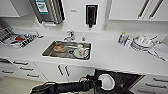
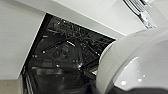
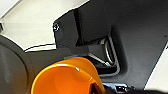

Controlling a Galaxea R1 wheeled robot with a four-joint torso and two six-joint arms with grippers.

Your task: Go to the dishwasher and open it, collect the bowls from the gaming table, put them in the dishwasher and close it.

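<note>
The dishwasher [image 1: 125, 80] under the worktop [image 1: 107, 56] already stood open, and the left tool [image 1: 98, 82] pinched a white bowl [image 1: 107, 81] just before its dark racks [image 2: 72, 42], so loading and closing were left; the right tool held an orange cup.

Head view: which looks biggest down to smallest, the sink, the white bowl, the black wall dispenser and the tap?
1. Sink.
2 and 3. White bowl and black wall dispenser look about alike; the bowl is nearer the camera.
4. Tap.
</note>
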